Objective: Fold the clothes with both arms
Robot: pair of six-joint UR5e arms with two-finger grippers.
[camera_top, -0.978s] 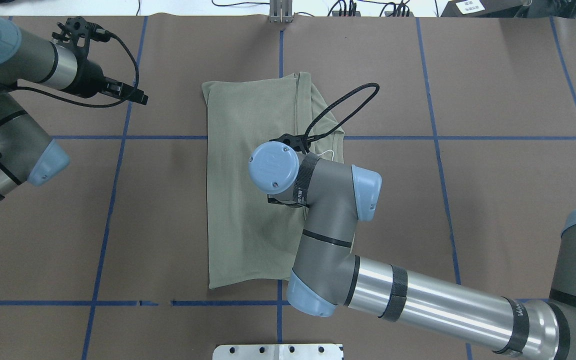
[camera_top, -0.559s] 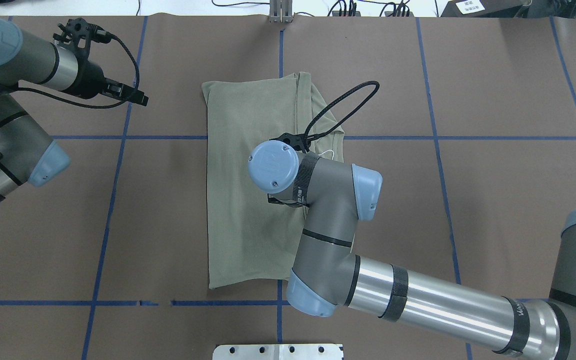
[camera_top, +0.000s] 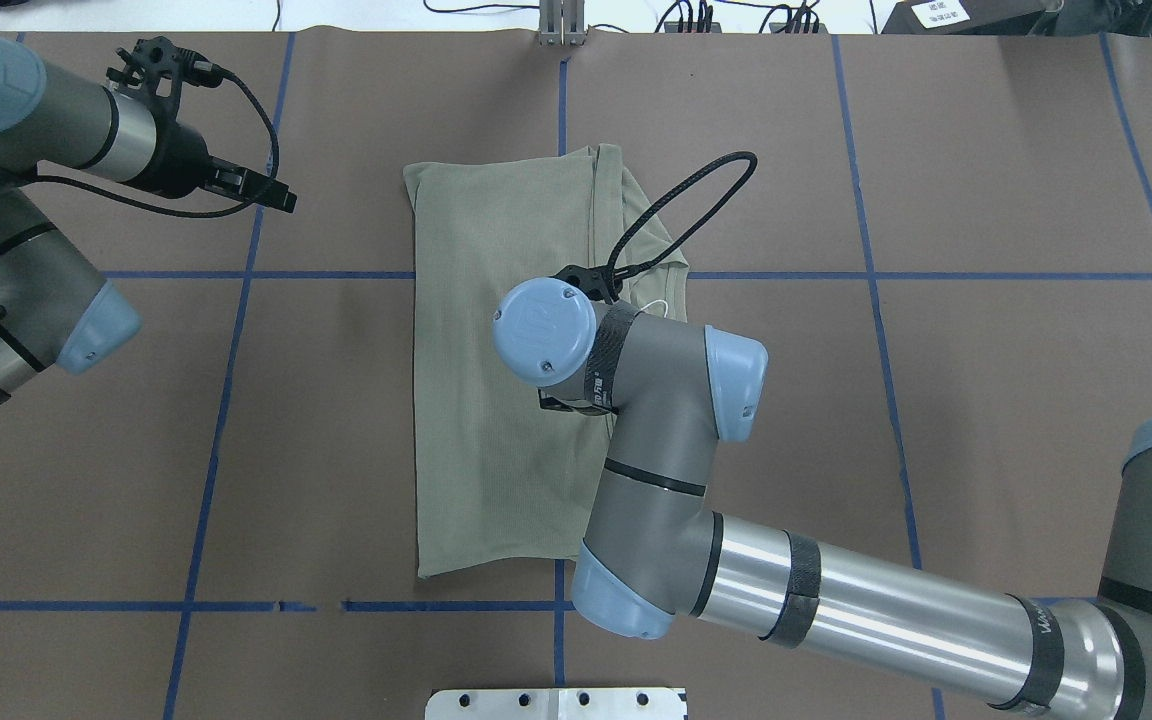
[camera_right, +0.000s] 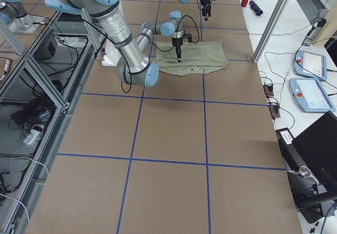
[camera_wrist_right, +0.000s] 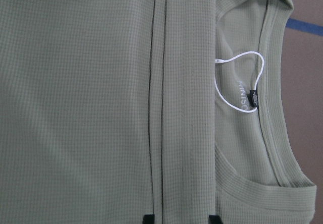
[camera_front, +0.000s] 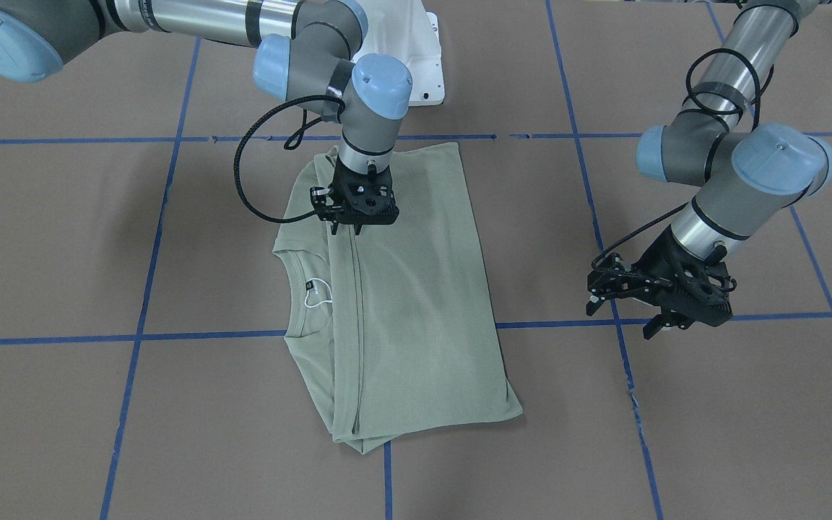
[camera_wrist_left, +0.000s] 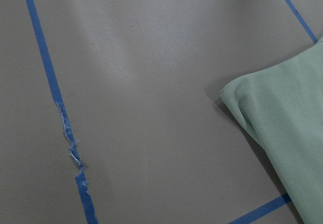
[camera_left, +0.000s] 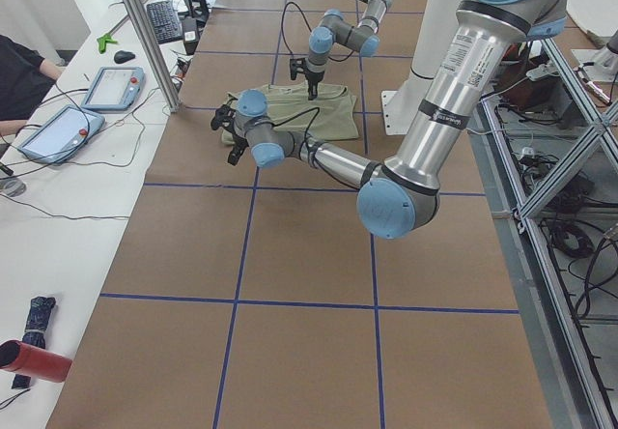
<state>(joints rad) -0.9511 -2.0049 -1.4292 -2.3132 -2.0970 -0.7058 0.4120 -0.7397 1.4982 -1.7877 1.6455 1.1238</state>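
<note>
The sage-green shirt (camera_front: 416,303) (camera_top: 476,350) lies flat on the brown table, folded lengthwise into a long rectangle. Its neckline, black label (camera_wrist_right: 256,100) and white string loop (camera_wrist_right: 237,82) show along one side. My right gripper (camera_front: 347,230) points straight down at the folded edge near the collar. It is open, its fingertips (camera_wrist_right: 149,219) straddling the layered fold lines. In the overhead view its own wrist hides it. My left gripper (camera_front: 621,321) (camera_top: 281,197) hangs over bare table, well apart from the shirt, open and holding nothing. The left wrist view catches only a shirt corner (camera_wrist_left: 287,128).
Blue tape lines (camera_top: 216,400) grid the table. The white pedestal base (camera_front: 423,43) stands at the robot's edge and a metal post (camera_top: 561,25) at the far edge. A side bench holds tablets (camera_left: 106,86) with a person's arm (camera_left: 24,71) beside them.
The right arm's wrist joint has moved slightly over the shirt and its cable loop shifted a little. The left arm and the shirt have not moved.
</note>
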